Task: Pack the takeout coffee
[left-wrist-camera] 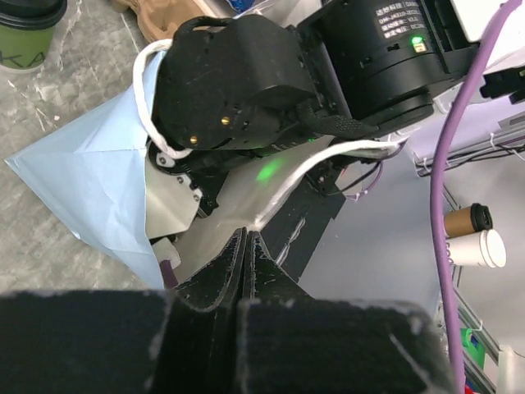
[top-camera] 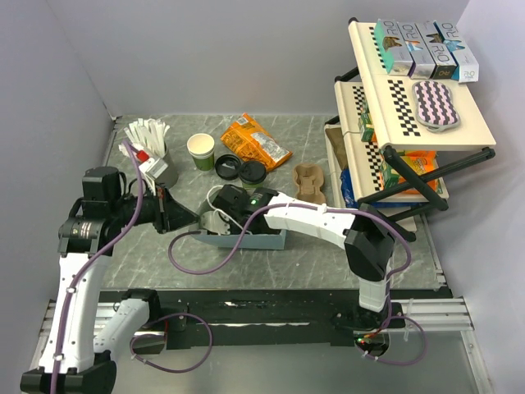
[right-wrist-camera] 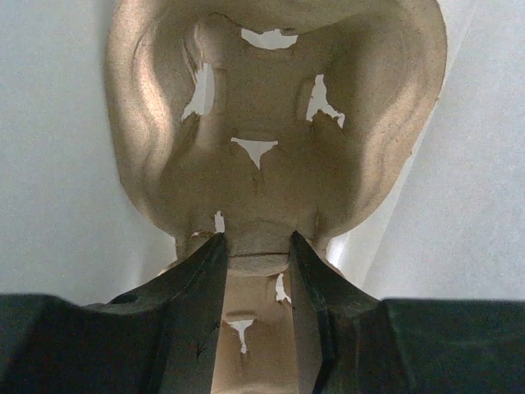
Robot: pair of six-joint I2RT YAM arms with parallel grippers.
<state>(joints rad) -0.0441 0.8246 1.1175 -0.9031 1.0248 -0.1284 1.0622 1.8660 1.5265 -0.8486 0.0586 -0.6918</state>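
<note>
My left gripper (left-wrist-camera: 246, 249) pinching rim of blue paper bag (left-wrist-camera: 86, 185), jaws pressed fully together on paper. My right gripper (right-wrist-camera: 256, 250) sitting inside bag, jaws clamping narrow neck of pulp cup carrier (right-wrist-camera: 271, 107). Takeout coffee (top-camera: 253, 174) standing upright on table (top-camera: 139, 264), black lid on, between bag and orange snack packet (top-camera: 256, 141), apart from both my grippers.
</note>
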